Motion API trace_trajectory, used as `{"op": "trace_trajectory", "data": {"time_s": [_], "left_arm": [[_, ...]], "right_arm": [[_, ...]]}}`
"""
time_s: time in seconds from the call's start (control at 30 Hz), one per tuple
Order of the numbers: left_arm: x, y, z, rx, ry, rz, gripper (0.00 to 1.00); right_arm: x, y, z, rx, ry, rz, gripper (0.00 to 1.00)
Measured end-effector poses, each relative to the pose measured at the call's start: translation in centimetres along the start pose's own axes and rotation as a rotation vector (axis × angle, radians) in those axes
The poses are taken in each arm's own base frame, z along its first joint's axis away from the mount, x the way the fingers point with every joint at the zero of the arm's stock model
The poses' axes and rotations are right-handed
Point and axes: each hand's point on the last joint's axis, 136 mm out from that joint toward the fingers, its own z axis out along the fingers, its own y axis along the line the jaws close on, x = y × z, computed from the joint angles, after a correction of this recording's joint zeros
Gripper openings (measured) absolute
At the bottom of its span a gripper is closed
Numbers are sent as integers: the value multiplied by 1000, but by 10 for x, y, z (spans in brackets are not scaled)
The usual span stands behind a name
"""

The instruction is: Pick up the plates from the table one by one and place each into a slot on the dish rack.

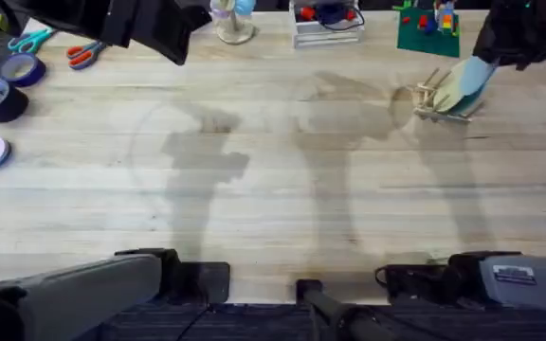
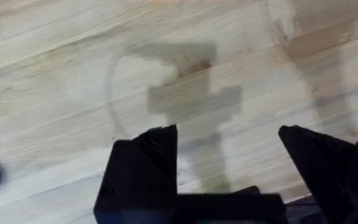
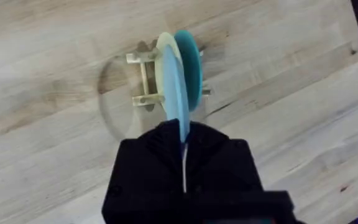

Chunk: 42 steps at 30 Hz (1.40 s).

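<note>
Three plates are seen at the dish rack [image 3: 146,78] toward two o'clock on the counter [image 1: 273,189]: the teal and cream plates are slotted, the pale blue plate [image 3: 174,87] is pinched edge-on by the right end effector [image 3: 184,146], so lowering and release are judged next, while the left end effector [image 2: 229,155] is held wide open and empty.

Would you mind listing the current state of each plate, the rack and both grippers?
Pale sky-blue plate: on edge, gripped by the right gripper, at the rack.
Teal plate: standing upright in the rack, behind the blue one.
Cream plate: standing upright in the rack.
Dish rack: on the table, holding the teal and cream plates.
Right gripper: jaws shut on the pale sky-blue plate's rim.
Left gripper: jaws open, holding nothing, above bare table.
</note>
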Motion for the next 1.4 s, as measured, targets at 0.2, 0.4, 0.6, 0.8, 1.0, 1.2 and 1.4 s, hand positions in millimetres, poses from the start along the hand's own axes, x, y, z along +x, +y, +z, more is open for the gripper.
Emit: {"op": "trace_trajectory", "data": {"time_s": [0.2, 0.4, 0.6, 0.8, 1.0, 1.2, 1.4], "left_arm": [[0, 0, 0, 0, 0, 0, 995], [0, 0, 0, 0, 1, 0, 995], [0, 0, 0, 0, 0, 0, 995], [0, 0, 0, 0, 0, 0, 995], [0, 0, 0, 0, 1, 0, 995], [0, 0, 0, 0, 0, 0, 995], [0, 0, 0, 0, 0, 0, 996]], "right_arm": [[-3, 6, 10, 2, 6, -3, 28], [-2, 11, 20, 7, 24, -12, 28], [0, 16, 33, 16, 52, -25, 28], [-1, 19, 39, 16, 52, -25, 28], [0, 24, 50, 22, 73, -35, 28], [4, 30, 62, 24, 100, -47, 28], [7, 33, 71, 30, 119, -56, 28]]}}
